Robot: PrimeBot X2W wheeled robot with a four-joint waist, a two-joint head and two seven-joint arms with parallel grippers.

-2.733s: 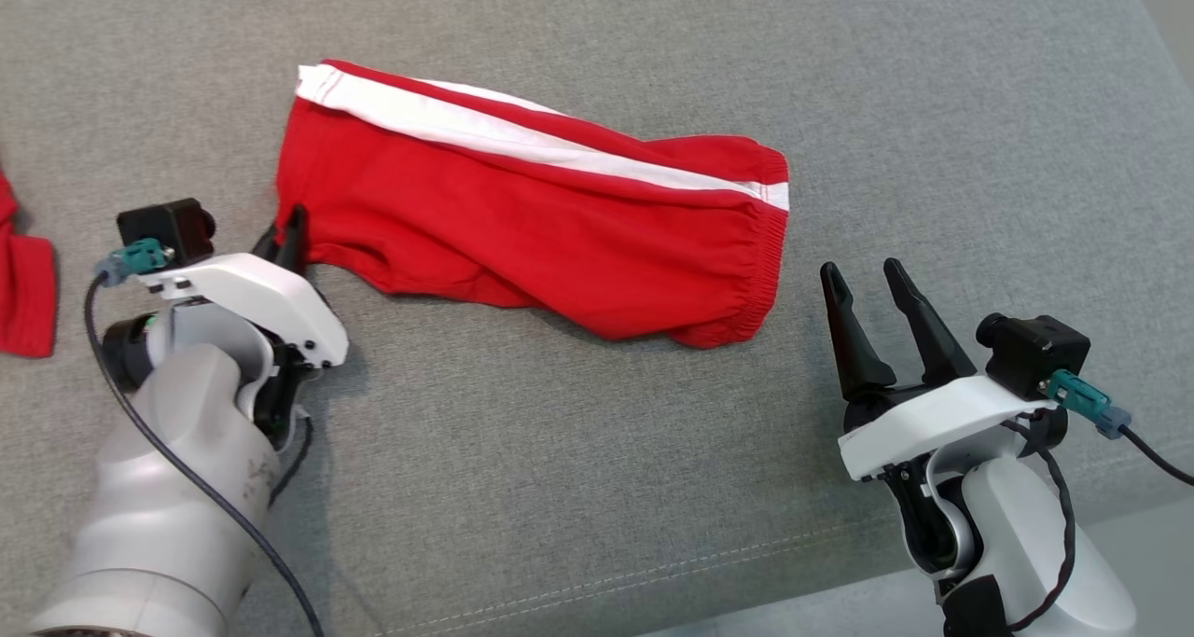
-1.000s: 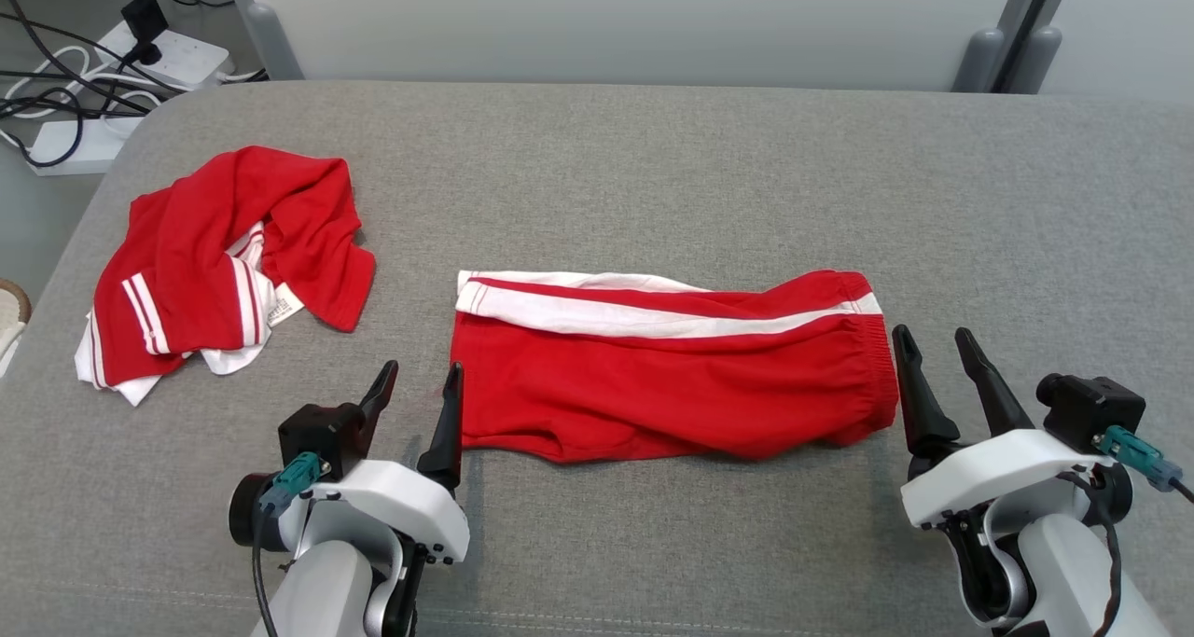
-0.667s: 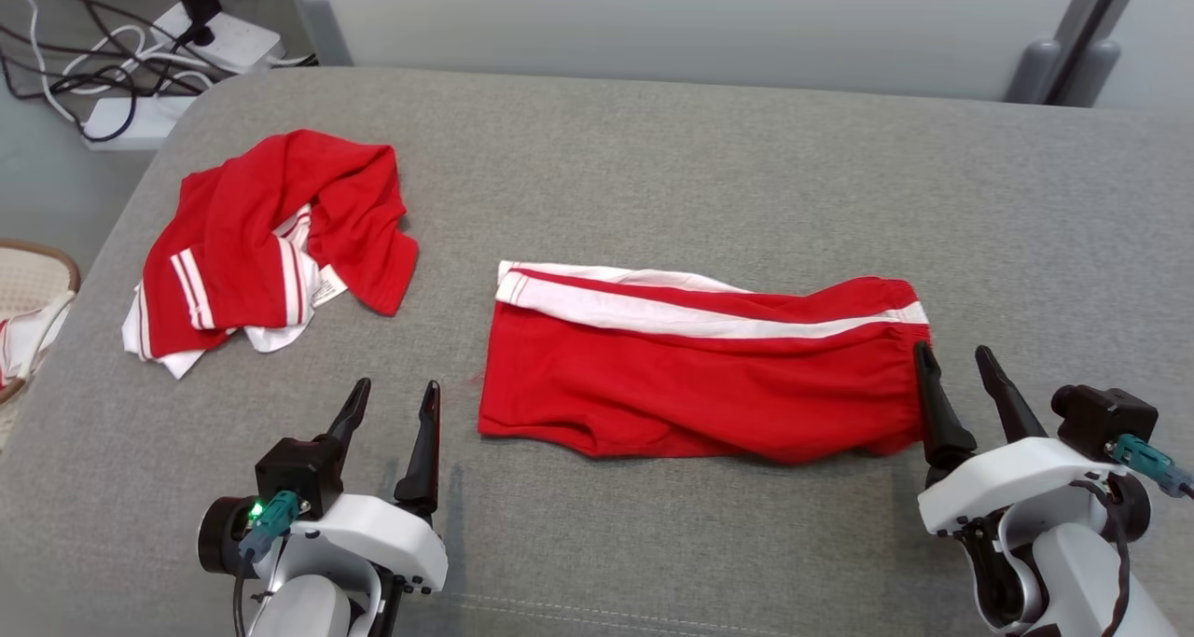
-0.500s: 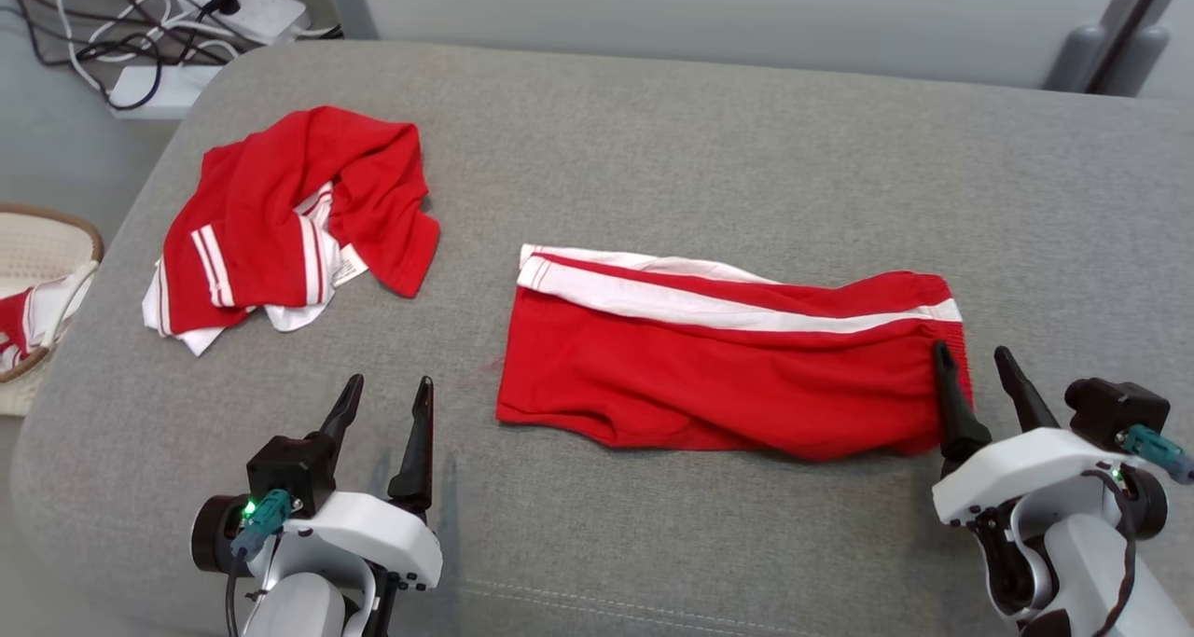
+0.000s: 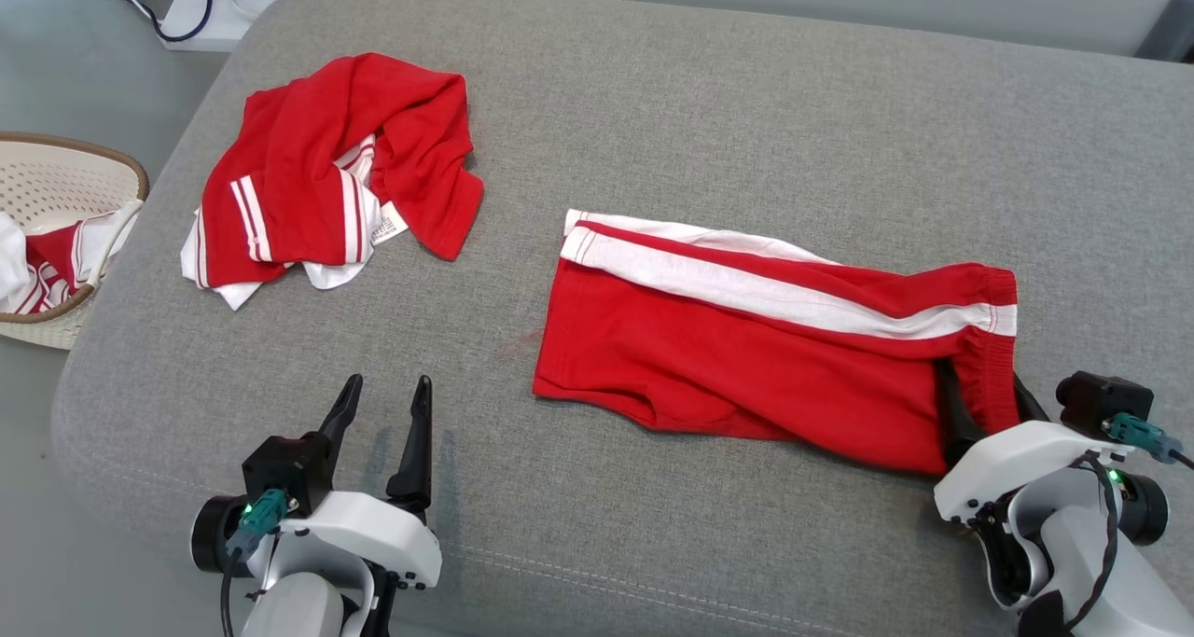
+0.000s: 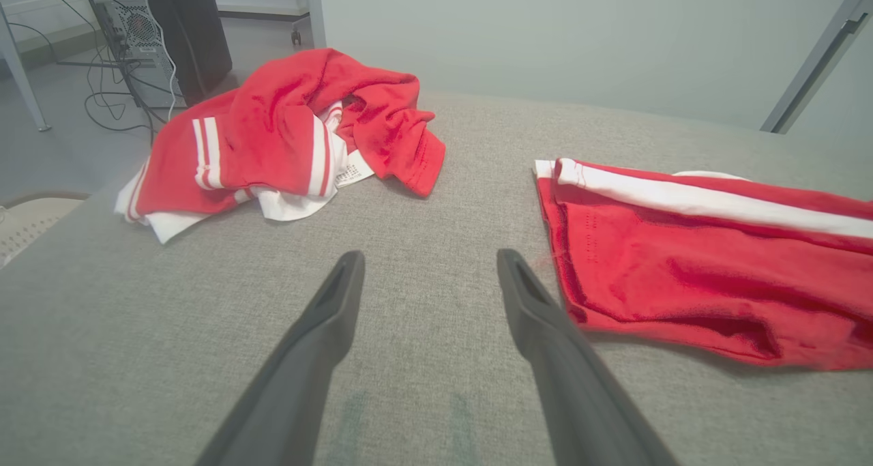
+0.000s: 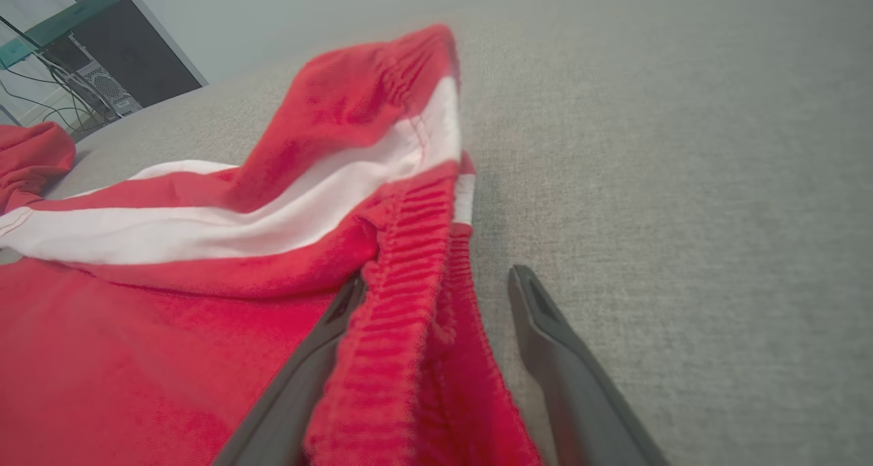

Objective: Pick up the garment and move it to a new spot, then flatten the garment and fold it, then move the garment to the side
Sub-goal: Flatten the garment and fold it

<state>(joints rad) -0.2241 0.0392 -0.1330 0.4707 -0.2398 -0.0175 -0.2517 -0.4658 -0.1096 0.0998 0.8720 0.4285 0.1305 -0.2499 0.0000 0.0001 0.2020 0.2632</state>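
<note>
The garment, red shorts [image 5: 746, 348] with a white side stripe, lies folded lengthwise across the middle of the grey couch cushion [image 5: 709, 115]. My right gripper [image 5: 984, 385] stands open at the shorts' right end. The elastic waistband [image 7: 409, 261] bunches between its two fingers, which are apart from each other in the right wrist view [image 7: 438, 282]. My left gripper [image 5: 389, 385] is open and empty, low over bare cushion, a little left of the shorts' left hem [image 6: 566, 248]. Nothing sits between its fingers in the left wrist view [image 6: 430, 261].
A crumpled red and white shirt [image 5: 326, 171] lies at the cushion's back left. A woven basket [image 5: 56, 180] with more clothes stands off the left edge. A power strip and cables [image 5: 201, 12] lie on the floor behind. Bare cushion stretches at the back and right.
The head camera has tilted and turned, shifting the whole picture. My right gripper has pushed forward so the shorts' waistband now lies between its fingers. The left gripper stays open beside the hem.
</note>
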